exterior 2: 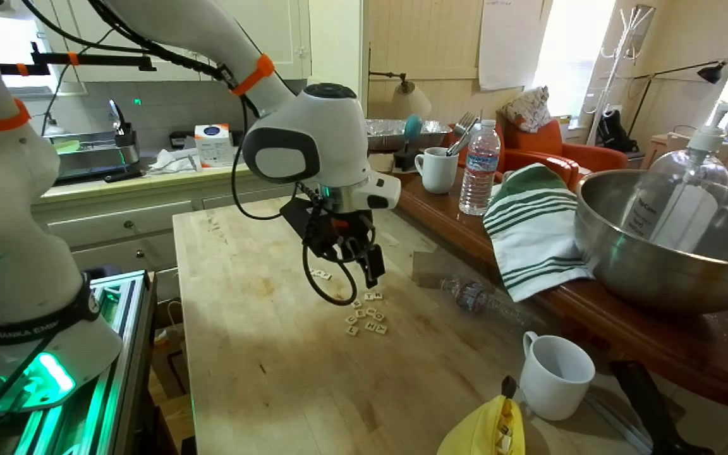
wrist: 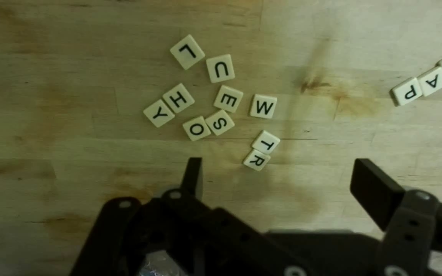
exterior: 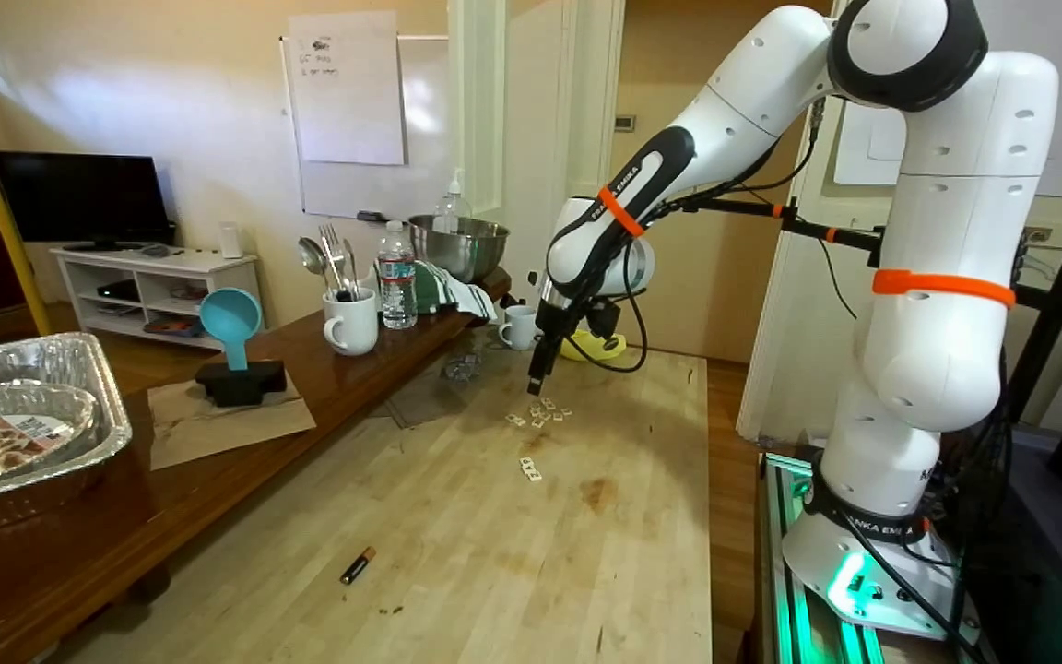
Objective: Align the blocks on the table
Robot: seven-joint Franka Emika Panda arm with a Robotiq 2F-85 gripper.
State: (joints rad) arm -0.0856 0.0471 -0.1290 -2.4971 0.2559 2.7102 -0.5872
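Letter tiles [wrist: 228, 99] are lying on the wooden table [exterior: 494, 553]; Robotiq gripper [wrist: 282, 180] is hovering above, jaws standing wide apart, grasping nothing. Closest to it in wrist view, T tile [wrist: 266, 142] & R tile [wrist: 256, 160] are touching. Just beyond, eight more tiles are sitting at mixed angles, some touching. Well apart, a Z-A-P row [wrist: 431, 81] is running edge to edge, approx. straight. Farther out, a battery [exterior: 358, 565] is lying on its side. Step in hand, prob.: robot is picking out another tile, w/ one row looking done. Next move is likely calling for lowering, straddling a single tile w/o nudging neighbors, then pinching.
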